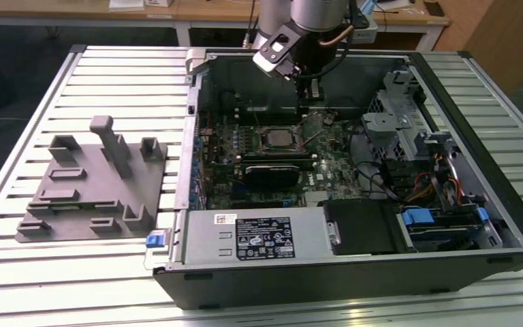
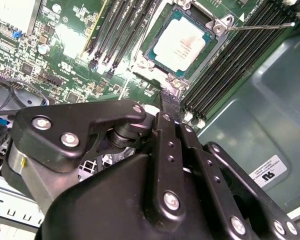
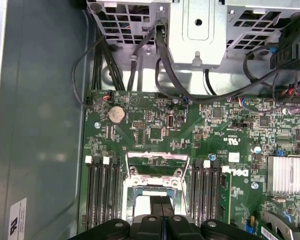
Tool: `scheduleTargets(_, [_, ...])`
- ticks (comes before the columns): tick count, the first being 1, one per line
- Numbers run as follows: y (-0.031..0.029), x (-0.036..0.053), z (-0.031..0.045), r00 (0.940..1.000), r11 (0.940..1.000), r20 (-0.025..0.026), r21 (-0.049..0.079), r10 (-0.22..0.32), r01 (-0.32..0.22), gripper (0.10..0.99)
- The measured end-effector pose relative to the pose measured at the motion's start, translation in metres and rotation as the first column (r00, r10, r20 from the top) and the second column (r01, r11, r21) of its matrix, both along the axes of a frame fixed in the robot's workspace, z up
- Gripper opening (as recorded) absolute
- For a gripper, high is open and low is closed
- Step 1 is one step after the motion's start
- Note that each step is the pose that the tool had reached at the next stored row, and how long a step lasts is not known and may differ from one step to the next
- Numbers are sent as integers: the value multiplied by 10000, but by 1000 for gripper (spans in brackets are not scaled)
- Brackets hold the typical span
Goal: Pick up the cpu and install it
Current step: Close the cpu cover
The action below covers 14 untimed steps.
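The arm (image 1: 314, 15) is hanging straight down, its wrist sitting inside the open case (image 1: 353, 279) near the wall at the exterior view's top edge. The gripper (image 1: 309, 101) is pointing downward. In the second wrist view its black fingers (image 2: 166, 125) are pressing together, gripping nothing.

A black claw (image 2: 168, 98); just beyond its tip, a silvery-white cpu (image 2: 182, 40) with a teal rim, on a dark green motherboard (image 2: 65, 60) speckled black and silver.
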<state>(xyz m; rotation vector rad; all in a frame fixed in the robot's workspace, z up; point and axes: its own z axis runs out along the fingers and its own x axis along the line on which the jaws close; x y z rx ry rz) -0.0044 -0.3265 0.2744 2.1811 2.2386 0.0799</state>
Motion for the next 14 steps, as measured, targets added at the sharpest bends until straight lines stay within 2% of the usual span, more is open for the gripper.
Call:
scheduleTargets(4, [0, 8, -3, 10000, 10000, 0, 1, -1, 1, 106])
scheduleTargets(14, [3, 139, -35, 10000, 10000, 1, 1, -15, 15, 106])
